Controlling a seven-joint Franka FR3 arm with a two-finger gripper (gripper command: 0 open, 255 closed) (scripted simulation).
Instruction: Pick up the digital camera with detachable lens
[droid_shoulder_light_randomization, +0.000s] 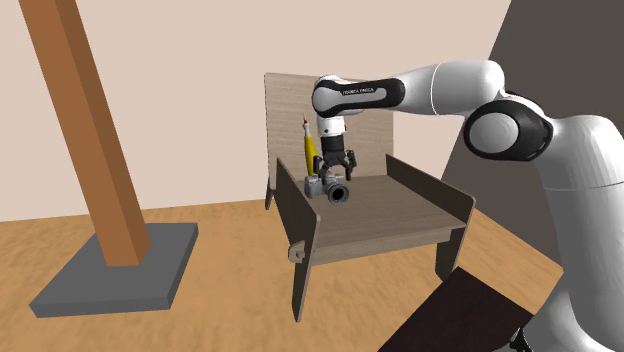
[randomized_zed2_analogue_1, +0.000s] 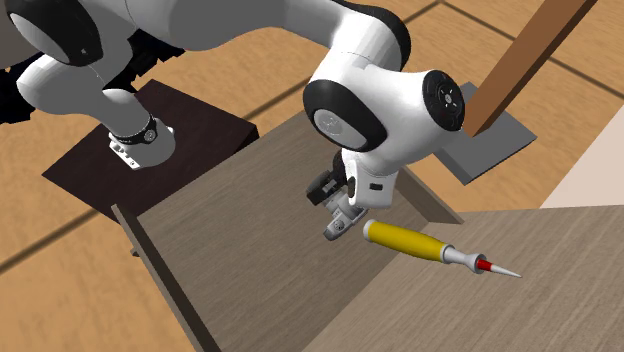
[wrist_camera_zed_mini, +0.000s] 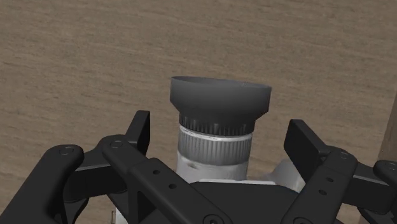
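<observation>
The digital camera (droid_shoulder_light_randomization: 328, 188) has a silver-grey body and a dark lens with a flared hood (wrist_camera_zed_mini: 219, 102). It lies on the wooden seat of a chair-like piece (droid_shoulder_light_randomization: 395, 215), near its upright back. My black gripper (droid_shoulder_light_randomization: 335, 167) hangs right over it, open. In the wrist view the gripper (wrist_camera_zed_mini: 222, 137) straddles the lens barrel, with a gap between each fingertip (wrist_camera_zed_mini: 141, 127) and the barrel. From the second exterior view the camera (randomized_zed2_analogue_1: 340, 222) peeks out below the white wrist, with the gripper (randomized_zed2_analogue_1: 326, 192) just above it.
A yellow-handled screwdriver (droid_shoulder_light_randomization: 309, 150) leans against the wooden back just behind the camera (randomized_zed2_analogue_1: 412, 243). Raised side panels (droid_shoulder_light_randomization: 432, 190) flank the seat. A slanted wooden post (droid_shoulder_light_randomization: 85, 130) on a grey base (droid_shoulder_light_randomization: 120, 268) stands at the shoulder view's left.
</observation>
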